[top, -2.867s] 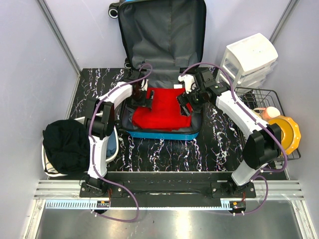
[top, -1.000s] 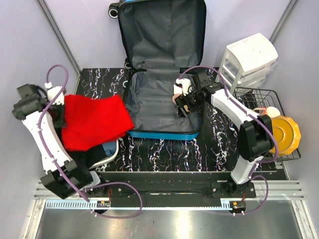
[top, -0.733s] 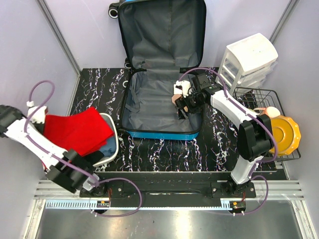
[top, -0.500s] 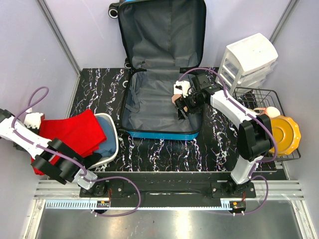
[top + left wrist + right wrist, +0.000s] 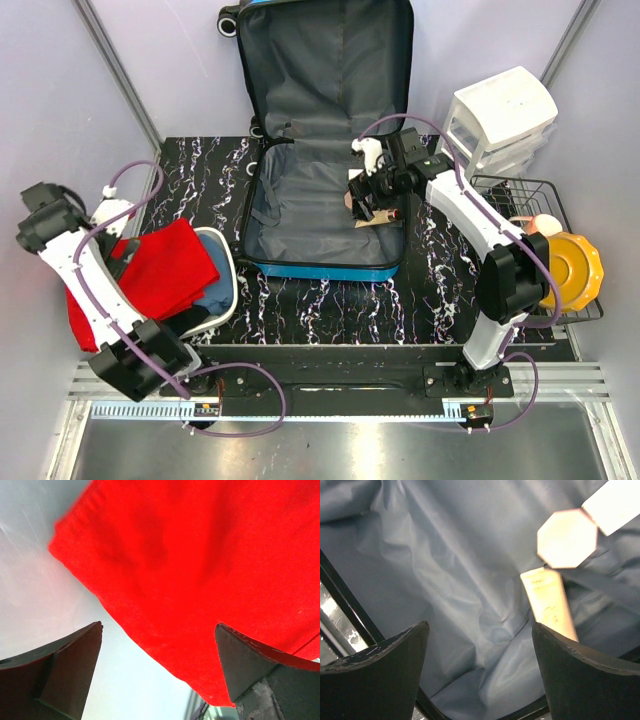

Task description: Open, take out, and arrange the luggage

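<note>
In the open luggage (image 5: 322, 110), right end effector (image 5: 479, 630) gapes above a cream tube (image 5: 550, 604), print unreadable; left end effector (image 5: 159, 627) spread beside red cloth (image 5: 200, 555).

The left arm is bending sharply at the elbow, well left of the luggage (image 5: 322, 75), left gripper (image 5: 157, 626) hanging with jaws wide apart. The right arm is stretching over the luggage's right half, right gripper (image 5: 480, 625) hovering with jaws spread.
</note>
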Available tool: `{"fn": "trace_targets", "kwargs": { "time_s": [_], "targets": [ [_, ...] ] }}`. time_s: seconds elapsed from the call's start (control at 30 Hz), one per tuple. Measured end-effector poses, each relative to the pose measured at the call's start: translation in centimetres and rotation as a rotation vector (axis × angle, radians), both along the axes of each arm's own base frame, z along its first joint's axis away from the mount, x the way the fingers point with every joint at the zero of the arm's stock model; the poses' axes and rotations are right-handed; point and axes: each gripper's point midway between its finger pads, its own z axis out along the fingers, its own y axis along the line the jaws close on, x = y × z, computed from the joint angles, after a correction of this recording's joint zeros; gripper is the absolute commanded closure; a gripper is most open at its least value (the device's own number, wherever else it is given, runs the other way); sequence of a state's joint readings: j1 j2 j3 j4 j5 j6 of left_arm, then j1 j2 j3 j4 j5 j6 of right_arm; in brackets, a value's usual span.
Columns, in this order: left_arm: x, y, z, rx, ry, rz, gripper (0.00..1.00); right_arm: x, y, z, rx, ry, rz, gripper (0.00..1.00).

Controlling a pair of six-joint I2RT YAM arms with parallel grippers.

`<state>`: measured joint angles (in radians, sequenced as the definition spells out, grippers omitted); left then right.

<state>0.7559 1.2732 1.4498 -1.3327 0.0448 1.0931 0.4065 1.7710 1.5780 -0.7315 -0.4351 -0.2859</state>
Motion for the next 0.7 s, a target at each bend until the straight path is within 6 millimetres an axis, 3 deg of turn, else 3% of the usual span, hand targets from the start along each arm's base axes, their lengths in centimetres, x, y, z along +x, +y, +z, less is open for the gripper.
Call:
{"fn": "trace_targets", "kwargs": {
  "time_s": [0.17,0.33,0.47,0.7],
  "targets": [
    [4.1,-2.6,3.4,0.010,-0.098,-0.053,0.01,2.4,0.1,3.8,0.005,-0.126,-0.013,0.03],
    [10.1,-4.5,9.5,0.014,-0.294,-0.069,0.01,4.3,-2.2,5.1,-0.017,-0.178,-0.076,0.03],
    [13.4,-9.0,11.3,-0.054,-0.384,-0.149,0.01,6.9,-6.9,6.7,-0.019,-0.213,-0.191,0.03],
    [16.8,-17.9,9.0,-0.261,-0.341,-0.290,0.01,11.3,-18.6,11.1,-0.063,-0.349,-0.439,0.04]
  ]
}}
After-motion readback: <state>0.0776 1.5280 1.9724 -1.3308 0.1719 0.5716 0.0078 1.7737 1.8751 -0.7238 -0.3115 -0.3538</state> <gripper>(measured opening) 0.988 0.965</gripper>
